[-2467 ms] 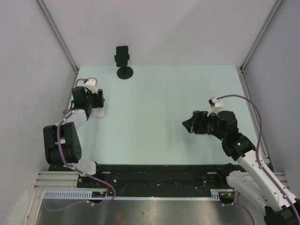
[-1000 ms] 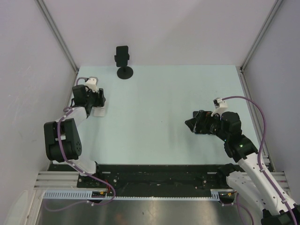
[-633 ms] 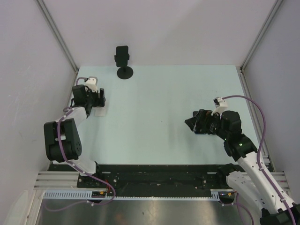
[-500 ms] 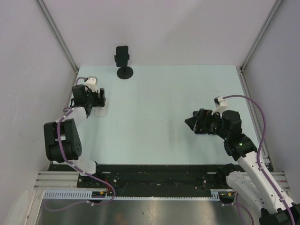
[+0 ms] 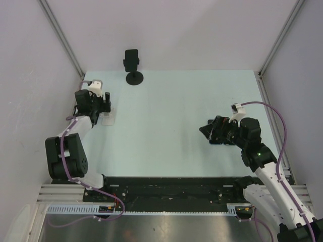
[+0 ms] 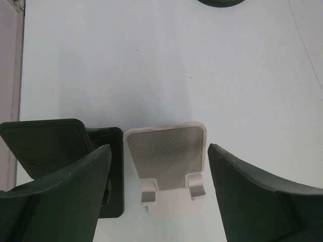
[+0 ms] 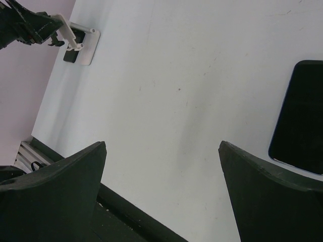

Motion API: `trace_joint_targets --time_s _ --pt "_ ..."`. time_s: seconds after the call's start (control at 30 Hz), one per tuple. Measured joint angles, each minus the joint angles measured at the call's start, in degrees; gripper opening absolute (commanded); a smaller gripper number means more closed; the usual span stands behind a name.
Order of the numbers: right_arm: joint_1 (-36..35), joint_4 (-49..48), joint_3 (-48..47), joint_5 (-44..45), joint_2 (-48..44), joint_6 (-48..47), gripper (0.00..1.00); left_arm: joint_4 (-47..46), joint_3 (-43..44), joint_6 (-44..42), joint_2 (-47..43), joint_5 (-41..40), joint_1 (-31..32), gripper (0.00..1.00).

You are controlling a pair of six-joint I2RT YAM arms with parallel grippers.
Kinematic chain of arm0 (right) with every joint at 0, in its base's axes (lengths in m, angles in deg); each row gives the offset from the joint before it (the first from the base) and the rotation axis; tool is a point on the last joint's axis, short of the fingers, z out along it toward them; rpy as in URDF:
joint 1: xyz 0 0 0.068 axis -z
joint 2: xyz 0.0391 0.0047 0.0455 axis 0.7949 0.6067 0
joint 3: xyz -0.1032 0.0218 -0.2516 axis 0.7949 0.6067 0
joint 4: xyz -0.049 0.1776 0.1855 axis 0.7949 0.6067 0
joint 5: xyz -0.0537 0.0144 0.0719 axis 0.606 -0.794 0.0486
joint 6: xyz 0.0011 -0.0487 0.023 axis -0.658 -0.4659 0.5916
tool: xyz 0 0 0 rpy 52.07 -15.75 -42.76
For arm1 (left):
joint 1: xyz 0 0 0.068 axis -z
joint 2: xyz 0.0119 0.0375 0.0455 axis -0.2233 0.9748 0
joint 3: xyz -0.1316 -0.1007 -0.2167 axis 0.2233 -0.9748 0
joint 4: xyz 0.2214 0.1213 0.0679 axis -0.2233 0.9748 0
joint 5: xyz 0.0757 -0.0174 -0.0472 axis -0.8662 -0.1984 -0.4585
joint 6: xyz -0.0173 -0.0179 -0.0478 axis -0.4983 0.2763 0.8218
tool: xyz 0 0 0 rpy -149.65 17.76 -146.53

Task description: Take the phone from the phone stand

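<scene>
**Both grippers released, phone off stand**

Phone [image 7: 298, 116] lies flat on table [image 7: 192, 75], at 3 o'clock in the right-wrist view, just outside the spread right gripper [image 7: 161, 143]. Left gripper [image 6: 156, 150], fingers apart, straddles the empty phone stand [image 6: 169, 143], now rising away from it. Removal judged complete.

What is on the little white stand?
Nothing. The white stand shows its bare dotted pad and two empty hooks. The left arm's fingers stand either side, hiding none of its pad.
</scene>
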Motion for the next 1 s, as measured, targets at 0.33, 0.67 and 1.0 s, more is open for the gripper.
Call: trace_joint_targets --time_s 0.33,0.67,1.0 --pt "0.61 0.02 0.0 -0.44 -0.31 0.07 0.99 1.33 -0.02 0.96 -3.17 -1.22 0.55 0.88" --pt "3.87 0.09 0.0 -0.39 -1.79 -0.59 0.99 2.38 6.56 10.21 -8.33 0.85 4.37 1.0" --pt "7.65 0.07 0.0 -1.99 -3.04 -1.38 0.99 0.96 25.33 14.05 2.27 3.69 9.55 1.0"
